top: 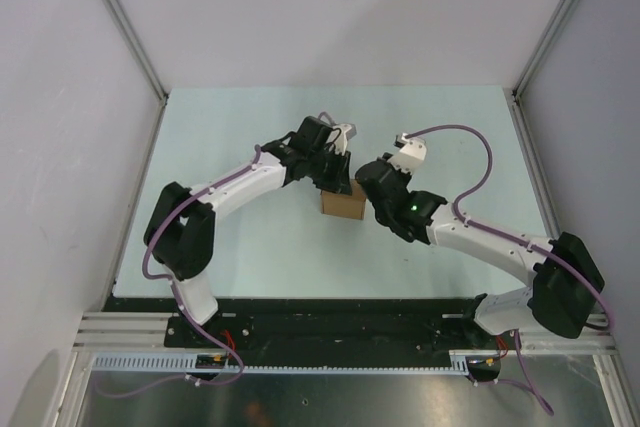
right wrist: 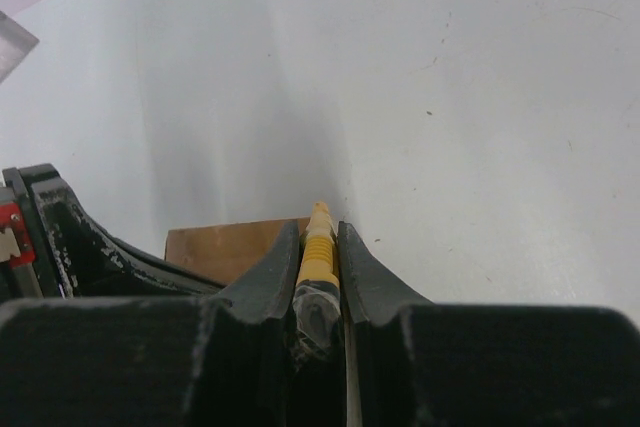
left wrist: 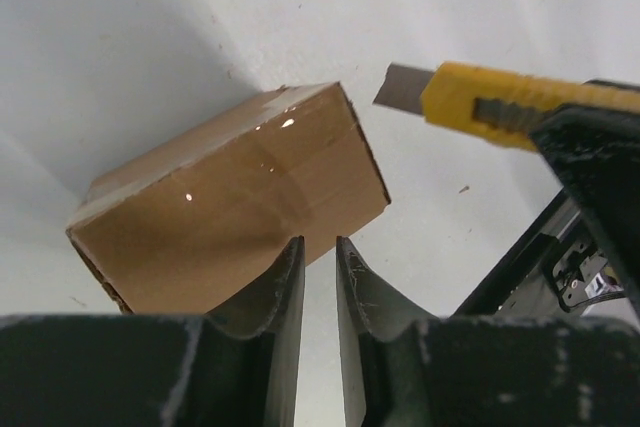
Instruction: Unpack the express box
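Overhead, wrist close-ups; common express box (top: 342,205)

White arms (top: 235,187), black joints, purple cables (top: 470,131), scuffed black left pincer (left wrist: 319,242).

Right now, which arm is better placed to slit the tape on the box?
Right: the right gripper is shut on the yellow knife, blade out beside the taped express box; the left gripper is empty.

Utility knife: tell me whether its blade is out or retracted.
Out. In the left wrist view a grey blade sticks out of the front of the yellow utility knife, which the right claw holds.
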Controlling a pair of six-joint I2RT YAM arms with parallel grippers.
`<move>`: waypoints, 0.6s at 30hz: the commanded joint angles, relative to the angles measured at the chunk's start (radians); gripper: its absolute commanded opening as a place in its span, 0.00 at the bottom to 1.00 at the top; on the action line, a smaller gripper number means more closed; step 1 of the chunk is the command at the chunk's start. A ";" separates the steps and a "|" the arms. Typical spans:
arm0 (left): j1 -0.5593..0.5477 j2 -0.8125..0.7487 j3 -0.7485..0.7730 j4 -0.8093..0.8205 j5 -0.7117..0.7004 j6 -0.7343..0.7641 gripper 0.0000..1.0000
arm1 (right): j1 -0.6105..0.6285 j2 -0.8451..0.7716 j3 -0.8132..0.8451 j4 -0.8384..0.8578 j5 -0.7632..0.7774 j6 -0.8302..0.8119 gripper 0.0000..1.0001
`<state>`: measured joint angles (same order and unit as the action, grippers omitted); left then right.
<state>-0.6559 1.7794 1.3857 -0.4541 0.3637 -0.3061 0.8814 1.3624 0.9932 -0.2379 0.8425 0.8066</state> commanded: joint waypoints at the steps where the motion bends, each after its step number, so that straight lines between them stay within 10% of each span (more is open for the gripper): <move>1: 0.001 0.003 -0.028 0.011 -0.032 -0.016 0.22 | -0.002 0.015 0.041 0.003 0.067 0.025 0.00; 18: 0.002 0.022 -0.048 0.011 -0.037 -0.021 0.22 | -0.024 0.046 0.041 0.037 0.017 0.011 0.00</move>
<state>-0.6548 1.7805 1.3556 -0.4351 0.3466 -0.3153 0.8639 1.3979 0.9936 -0.2344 0.8463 0.8082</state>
